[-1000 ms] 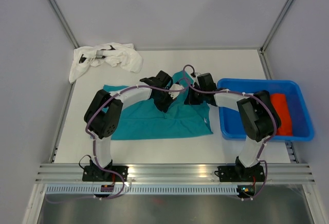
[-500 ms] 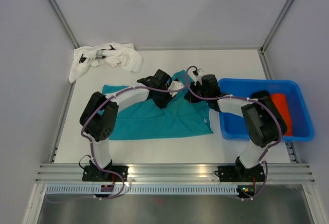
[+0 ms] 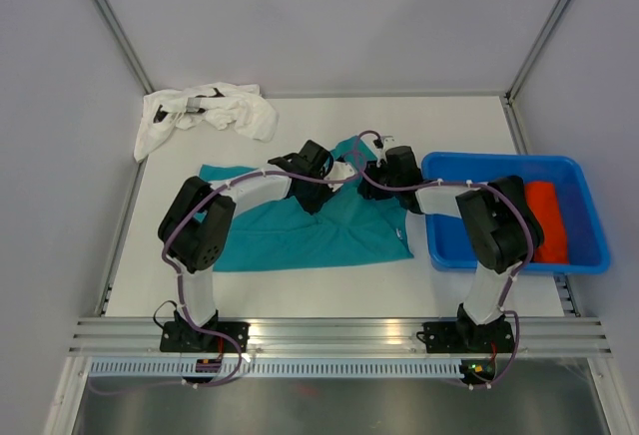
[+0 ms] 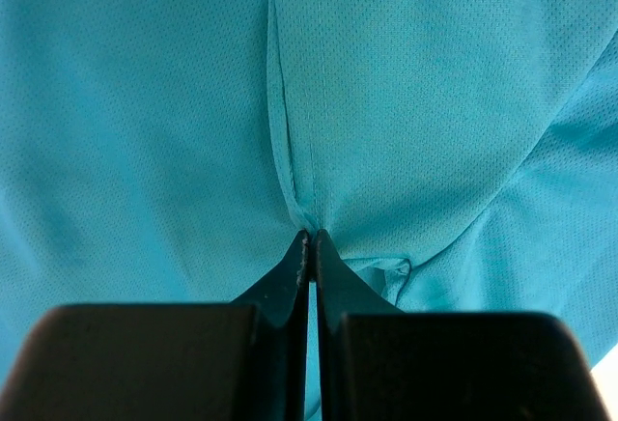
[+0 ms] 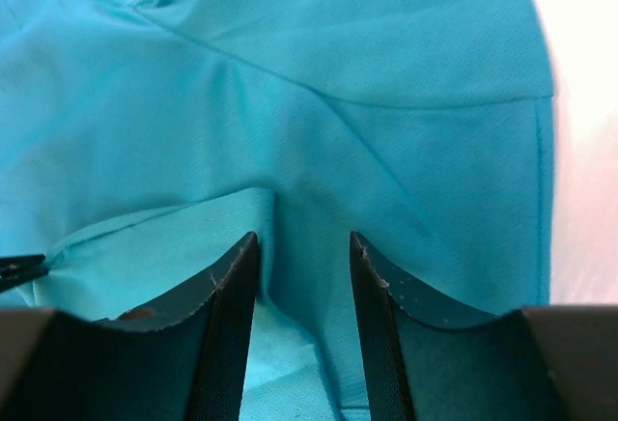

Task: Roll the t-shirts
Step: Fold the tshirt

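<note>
Edged closer mid-frame, my left pincer (image 4: 311,236) clenches a ridge of the teal cotton t-shirt (image 3: 300,240) while my right pincer (image 5: 304,238), released, straddles another fold to gather it.

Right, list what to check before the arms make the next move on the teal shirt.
1. Left fingers shut on the teal shirt: ok, a pucker of cloth is pinched at their tips.
2. Right fingers gripping cloth: not ok, they stand open over the shirt.
3. Shirt flat enough to roll: cannot tell. The near part lies flat, but the far edge is hidden under the arms.
4. White shirt out of the way: ok, crumpled at the far left corner.
5. Bin clear of the right arm: cannot tell. In the top view the arm passes over its left wall.
</note>
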`<state>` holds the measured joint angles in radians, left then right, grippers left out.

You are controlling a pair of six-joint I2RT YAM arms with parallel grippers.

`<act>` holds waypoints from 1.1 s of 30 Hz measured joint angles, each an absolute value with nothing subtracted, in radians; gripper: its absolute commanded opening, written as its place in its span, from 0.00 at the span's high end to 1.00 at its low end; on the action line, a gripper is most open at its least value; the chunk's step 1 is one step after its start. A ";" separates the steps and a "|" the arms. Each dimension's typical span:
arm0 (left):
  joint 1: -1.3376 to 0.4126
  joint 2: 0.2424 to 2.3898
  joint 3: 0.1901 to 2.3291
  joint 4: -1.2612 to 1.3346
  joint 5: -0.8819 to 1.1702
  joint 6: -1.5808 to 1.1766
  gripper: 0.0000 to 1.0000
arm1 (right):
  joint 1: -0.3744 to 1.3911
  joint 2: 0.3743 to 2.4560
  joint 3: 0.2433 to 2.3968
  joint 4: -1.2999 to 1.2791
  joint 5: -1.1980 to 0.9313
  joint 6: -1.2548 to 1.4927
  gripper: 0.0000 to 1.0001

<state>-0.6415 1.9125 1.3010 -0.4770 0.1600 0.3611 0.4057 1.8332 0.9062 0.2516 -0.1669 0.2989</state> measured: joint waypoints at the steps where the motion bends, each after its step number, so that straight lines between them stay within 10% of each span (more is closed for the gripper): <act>1: -0.641 1.914 1.298 -0.475 0.159 0.361 0.97 | 0.406 1.832 0.910 0.245 -0.151 0.298 0.50; 7: -0.641 1.920 1.291 -0.464 0.155 0.361 0.96 | 0.413 1.734 0.927 0.128 -0.001 0.282 0.62; 11: -0.641 1.920 1.288 -0.461 0.155 0.361 0.97 | 0.456 1.633 0.927 0.062 0.108 0.273 1.00; 33: -0.642 1.920 1.286 -0.456 0.128 0.361 0.93 | 0.538 1.684 0.820 0.010 0.191 0.439 1.00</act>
